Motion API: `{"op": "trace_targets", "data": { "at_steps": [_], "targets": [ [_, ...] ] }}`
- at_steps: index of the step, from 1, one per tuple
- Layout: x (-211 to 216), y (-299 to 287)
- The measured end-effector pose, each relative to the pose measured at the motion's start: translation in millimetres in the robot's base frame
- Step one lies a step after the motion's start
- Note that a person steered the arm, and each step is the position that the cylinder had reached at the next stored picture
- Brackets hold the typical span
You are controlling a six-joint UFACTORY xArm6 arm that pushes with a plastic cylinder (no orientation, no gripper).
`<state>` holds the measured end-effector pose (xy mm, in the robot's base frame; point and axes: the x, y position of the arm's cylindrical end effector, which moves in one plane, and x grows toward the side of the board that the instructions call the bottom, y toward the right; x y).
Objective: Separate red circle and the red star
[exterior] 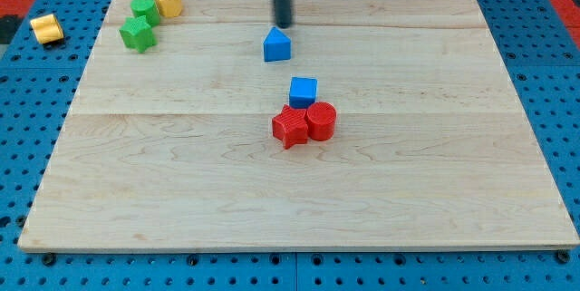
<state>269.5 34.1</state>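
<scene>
The red circle (321, 121) and the red star (290, 128) lie touching side by side near the middle of the wooden board (181, 191), the star on the view's left. A blue cube (304, 91) sits just above them, against the circle. My tip (284, 24) is well above this group, just above a blue triangular block (277, 45) and close to its top edge.
A green circle (144, 8), a green star (137, 34) and a yellow hexagon-like block (168, 1) cluster at the board's top left corner. Another yellow block (46, 29) lies off the board at the view's left.
</scene>
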Motion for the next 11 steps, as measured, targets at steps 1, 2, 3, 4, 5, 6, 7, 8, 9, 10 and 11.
{"op": "trace_targets", "data": {
  "at_steps": [1,2,3,4,5,6,7,8,9,10,11],
  "targets": [
    [62.0,-9.8],
    [46.6,-96.6],
    [5.9,-182.9],
    [22.3,-136.2],
    [22.5,-107.0],
    [22.5,-93.7],
    [24.8,-94.5],
    [31.4,-100.7],
    [31.4,-110.7],
    [31.4,-113.2],
    [31.4,-115.6]
  ]
}}
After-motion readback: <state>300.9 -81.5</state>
